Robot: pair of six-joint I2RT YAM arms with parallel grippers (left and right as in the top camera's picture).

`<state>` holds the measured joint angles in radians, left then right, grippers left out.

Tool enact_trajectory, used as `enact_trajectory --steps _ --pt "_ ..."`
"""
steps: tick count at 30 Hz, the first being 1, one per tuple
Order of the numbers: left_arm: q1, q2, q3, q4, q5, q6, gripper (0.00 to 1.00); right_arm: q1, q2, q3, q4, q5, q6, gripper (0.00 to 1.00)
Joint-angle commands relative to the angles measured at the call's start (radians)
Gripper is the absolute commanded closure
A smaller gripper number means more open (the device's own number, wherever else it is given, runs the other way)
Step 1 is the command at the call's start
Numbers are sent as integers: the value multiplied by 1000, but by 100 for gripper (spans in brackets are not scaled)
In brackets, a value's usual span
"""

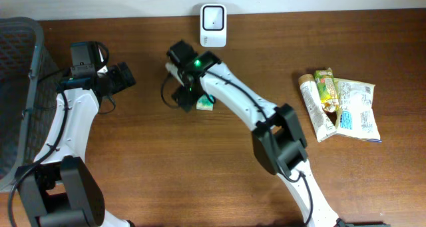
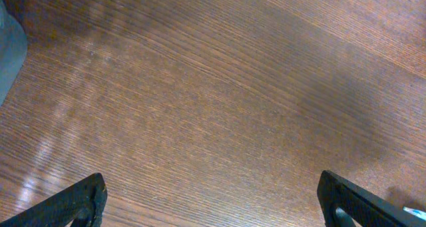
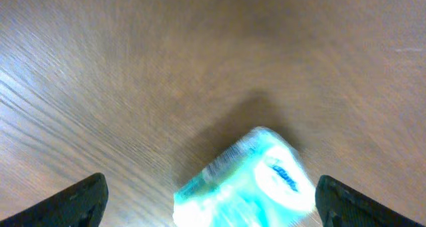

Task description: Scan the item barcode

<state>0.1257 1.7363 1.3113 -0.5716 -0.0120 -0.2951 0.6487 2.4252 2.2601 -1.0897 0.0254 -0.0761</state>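
Basket [image 1: 14,87]: dark mesh, at the table's edge, far left of the white scanner [image 1: 213,17].
Left gripper [image 1: 124,77]: left of the scanner and a little nearer the robot, jaws spread wide, holding nothing.
Left wrist view: only bare wood grain of the table [image 2: 219,87] between the two dark fingers [image 2: 80,204] – a closeness that the overhead view did not give.
Right gripper [image 1: 186,97]: just left of the scanner and nearer the robot, over the teal packet [image 1: 206,103].
Right wrist view: jaws wide, the packet lying on the wood between them, apart from both fingers [image 3: 76,200]. The overhead view hid this gap under the arm. The picture was blurred and no barcode could be read.
Teal packet: on the table, nearer the robot than the scanner, well apart from it.
Scanner: upright against the far edge, seen from overhead only.
Pile, far right of the scanner: a cream tube [image 1: 315,110], a green bar [image 1: 325,88] and a white-and-blue pouch [image 1: 357,110], touching – overhead only.
Count: two arms, two grippers, one basket, one scanner, one teal packet, three items in the pile.
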Motion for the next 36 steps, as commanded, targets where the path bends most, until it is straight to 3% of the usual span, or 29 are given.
enact_trajectory --steps 1,3,6,9,16,21,23,26,27,28,31,36 --pt "0 -16 16 2 -7 12 1 -80 -163 117 -103 10 365 2" --pt "0 -16 16 2 -7 12 1 -150 -153 109 -243 5 627 7" --pt "0 -16 16 2 -7 12 1 -198 -128 48 -272 -43 654 9" --pt "0 -16 16 2 -7 12 1 -203 -123 -136 -144 -190 653 24" --pt "0 -16 16 2 -7 12 1 -171 -123 -455 196 -348 687 34" --pt "0 -16 16 2 -7 12 1 -171 -122 -495 249 -346 687 45" --pt "0 -16 16 2 -7 12 1 -171 -122 -495 249 -346 686 61" --pt "0 -16 16 2 -7 12 1 -170 -122 -495 249 -347 683 72" --pt "0 -16 16 2 -7 12 1 -170 -122 -495 248 -347 682 79" --pt "0 -16 16 2 -7 12 1 -170 -122 -495 248 -348 665 93" --pt "0 -16 16 2 -7 12 1 -178 -129 -494 240 -374 634 96" --pt "0 -16 16 2 -7 12 1 -272 -266 -491 242 -690 403 96"
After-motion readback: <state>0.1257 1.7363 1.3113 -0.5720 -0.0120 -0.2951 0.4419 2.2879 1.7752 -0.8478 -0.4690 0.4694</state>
